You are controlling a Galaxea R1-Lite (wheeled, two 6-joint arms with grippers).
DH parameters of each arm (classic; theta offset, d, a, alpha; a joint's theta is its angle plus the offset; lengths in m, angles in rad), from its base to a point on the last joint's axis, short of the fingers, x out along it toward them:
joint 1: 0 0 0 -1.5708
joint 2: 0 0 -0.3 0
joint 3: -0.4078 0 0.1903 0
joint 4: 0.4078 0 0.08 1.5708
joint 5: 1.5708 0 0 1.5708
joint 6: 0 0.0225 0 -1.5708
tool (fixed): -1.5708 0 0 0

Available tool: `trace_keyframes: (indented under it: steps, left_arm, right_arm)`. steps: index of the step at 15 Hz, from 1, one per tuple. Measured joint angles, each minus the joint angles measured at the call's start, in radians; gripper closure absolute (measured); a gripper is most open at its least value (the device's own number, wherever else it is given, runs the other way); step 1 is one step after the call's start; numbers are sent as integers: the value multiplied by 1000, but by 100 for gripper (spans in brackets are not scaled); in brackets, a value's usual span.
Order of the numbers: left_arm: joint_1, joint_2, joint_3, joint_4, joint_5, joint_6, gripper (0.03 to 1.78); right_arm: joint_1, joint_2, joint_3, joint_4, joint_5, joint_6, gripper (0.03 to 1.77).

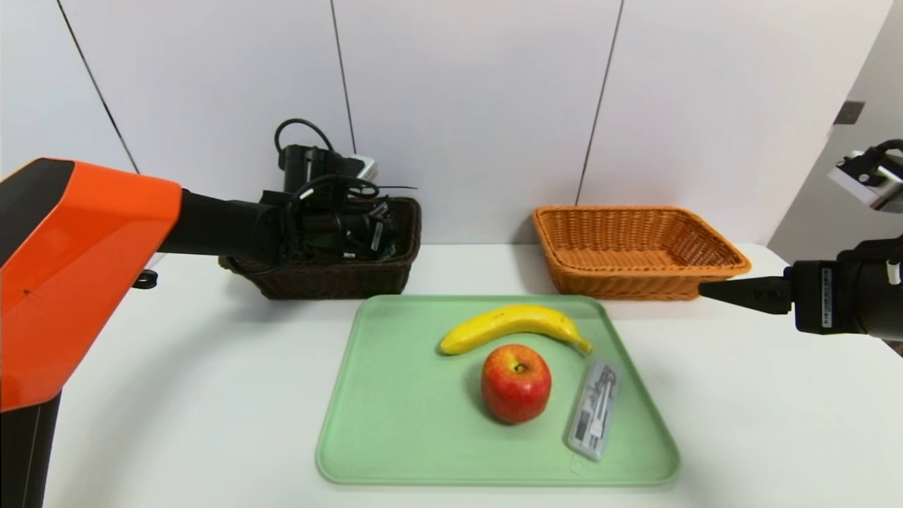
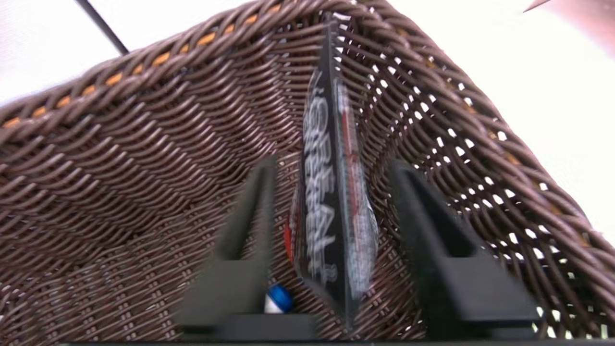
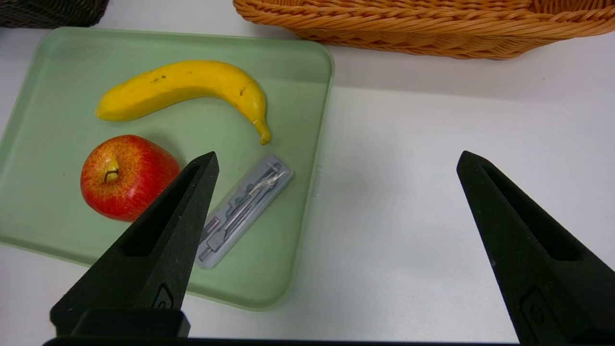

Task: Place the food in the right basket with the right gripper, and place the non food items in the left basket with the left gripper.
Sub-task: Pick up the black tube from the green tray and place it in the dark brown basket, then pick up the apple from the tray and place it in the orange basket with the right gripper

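Your left gripper (image 2: 331, 240) reaches inside the dark left basket (image 2: 120, 158) with its fingers (image 2: 250, 211) spread clear of the black packet (image 2: 334, 192), which stands on edge between them without touching either, evidently let go there because it is no food; a blue-capped marker (image 2: 277, 300) lies on the weave just below. The packet's white lettering is too blurred to read with any confidence. Your right gripper (image 3: 336, 192) hangs wide open and empty above the surface (image 3: 408, 202) near the orange right basket (image 3: 432, 24), while the banana (image 1: 511, 326), apple (image 1: 516, 382) and clear case (image 1: 595, 409) wait on the green tray (image 1: 395, 423).
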Motion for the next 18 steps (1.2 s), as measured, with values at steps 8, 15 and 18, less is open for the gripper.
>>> trace_keyframes:
  steps: [8,15,18]
  left_arm:
    - [4,-113,66,-30,3,6,37]
    - [31,-281,75,-17,131,-63,22]
    - [31,-362,98,66,135,-92,18]
  right_arm:
    - [-3,-6,-1,0,0,4,9]
    - [-11,-21,-37,8,0,-7,9]
    - [-11,-13,-93,31,0,-41,9]
